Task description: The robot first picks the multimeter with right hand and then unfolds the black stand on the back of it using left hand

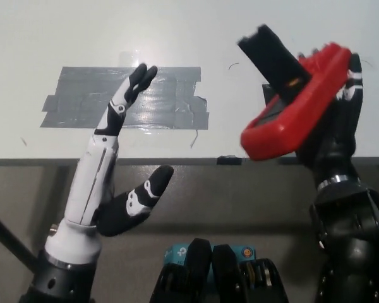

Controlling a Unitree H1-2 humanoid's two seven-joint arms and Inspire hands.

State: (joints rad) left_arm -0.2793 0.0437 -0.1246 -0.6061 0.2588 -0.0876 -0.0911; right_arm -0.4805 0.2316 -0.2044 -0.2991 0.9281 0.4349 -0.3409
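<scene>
So the right hand [341, 120] has the multimeter [297, 117] gripped and lifted off the table [189, 31], with the black stand [271, 57] sticking up. The left hand [107, 183] is wide open, well apart from it. The casing looks rigid and chunky, so probably best to pinch the stand's free tip.
</scene>
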